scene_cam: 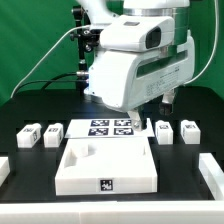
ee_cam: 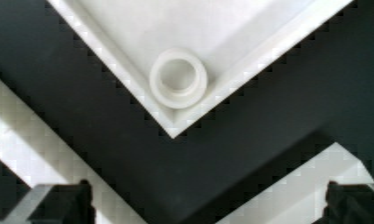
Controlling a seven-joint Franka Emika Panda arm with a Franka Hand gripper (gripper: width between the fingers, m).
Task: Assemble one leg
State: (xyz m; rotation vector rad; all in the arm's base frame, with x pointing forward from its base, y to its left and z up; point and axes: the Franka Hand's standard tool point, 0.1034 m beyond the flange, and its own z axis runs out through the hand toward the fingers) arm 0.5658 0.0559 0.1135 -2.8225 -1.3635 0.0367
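Observation:
Several small white legs with black-and-white tags stand on the dark table in the exterior view: two at the left (scene_cam: 28,135) (scene_cam: 53,131) and two at the right (scene_cam: 163,130) (scene_cam: 188,130). The large flat white panel (scene_cam: 120,165) lies in front at the middle. My gripper (scene_cam: 166,101) hangs above the table by the panel's front right corner, mostly hidden by the arm's white housing. In the wrist view the gripper (ee_cam: 202,206) is open and empty. Its dark fingertips (ee_cam: 52,205) stand wide apart over dark table, just off a panel corner with a round socket (ee_cam: 179,78).
The marker board (scene_cam: 110,127) lies behind the panel, under the arm. White blocks sit at the left edge (scene_cam: 3,172) and the right edge (scene_cam: 212,172) of the exterior view. A green backdrop stands behind the table.

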